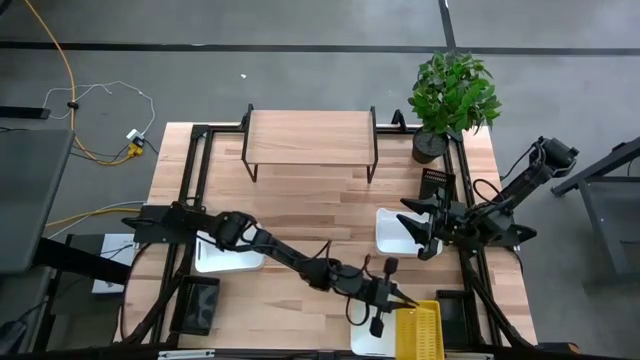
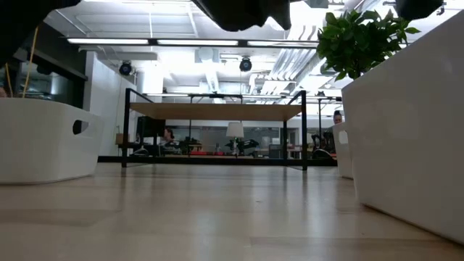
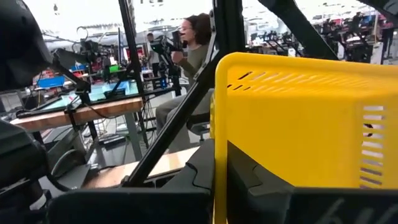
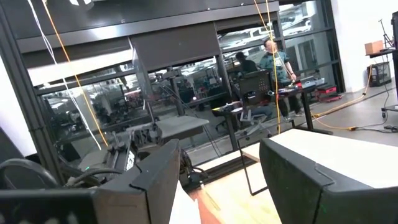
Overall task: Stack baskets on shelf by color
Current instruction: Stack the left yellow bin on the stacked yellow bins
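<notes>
At the near edge of the wooden surface [image 1: 320, 215], the left gripper [image 1: 392, 308] has its jaws clamped on a yellow basket [image 1: 420, 332] tipped on its side. Mid-surface sit two white baskets [image 1: 228, 255], the right one [image 1: 392, 230] under the right gripper [image 1: 418, 232], jaws apart. Farther back stands the shelf [image 1: 310, 135] beside a potted plant [image 1: 452, 95]. Beyond lie grey floor [image 1: 300, 70] and a yellow cable [image 1: 70, 80].

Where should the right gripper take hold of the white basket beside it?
On a rim wall, from above. The white basket sits upright and open-topped on the table, so one finger can drop inside and one outside. The right gripper, open, is already at its right edge, so that near rim looks the easiest.
</notes>
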You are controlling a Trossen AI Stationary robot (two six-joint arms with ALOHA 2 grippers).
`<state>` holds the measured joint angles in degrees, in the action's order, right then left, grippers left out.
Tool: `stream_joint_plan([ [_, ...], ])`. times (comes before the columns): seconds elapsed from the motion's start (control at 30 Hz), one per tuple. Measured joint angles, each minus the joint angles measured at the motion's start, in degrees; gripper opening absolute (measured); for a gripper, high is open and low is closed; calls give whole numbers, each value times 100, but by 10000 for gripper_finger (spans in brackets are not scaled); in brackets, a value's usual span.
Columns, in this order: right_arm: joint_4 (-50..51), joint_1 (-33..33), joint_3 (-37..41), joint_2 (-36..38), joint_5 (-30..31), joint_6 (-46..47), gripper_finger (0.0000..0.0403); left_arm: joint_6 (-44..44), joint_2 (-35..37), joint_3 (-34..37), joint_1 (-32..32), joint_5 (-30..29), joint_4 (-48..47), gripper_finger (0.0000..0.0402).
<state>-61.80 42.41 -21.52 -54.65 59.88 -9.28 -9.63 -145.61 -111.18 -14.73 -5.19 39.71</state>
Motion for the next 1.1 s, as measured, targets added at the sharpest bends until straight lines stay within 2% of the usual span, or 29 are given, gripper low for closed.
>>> stream_joint_plan([
  [0.27, 28, -1, 0, 0, 10, -17, 209, 42, -374, -348, 48, -179, 14, 0],
  [0.63, 89, -2, 0, 0, 13, 25, 209, 44, -388, -361, 49, -146, -226, 5],
  [0.83, 127, 0, 0, 0, 15, 31, 209, 44, -388, -358, 47, -153, -267, 34],
  [1.1, 127, -1, 0, 0, 15, 44, 209, 44, -388, -356, 47, -154, -265, 97],
])
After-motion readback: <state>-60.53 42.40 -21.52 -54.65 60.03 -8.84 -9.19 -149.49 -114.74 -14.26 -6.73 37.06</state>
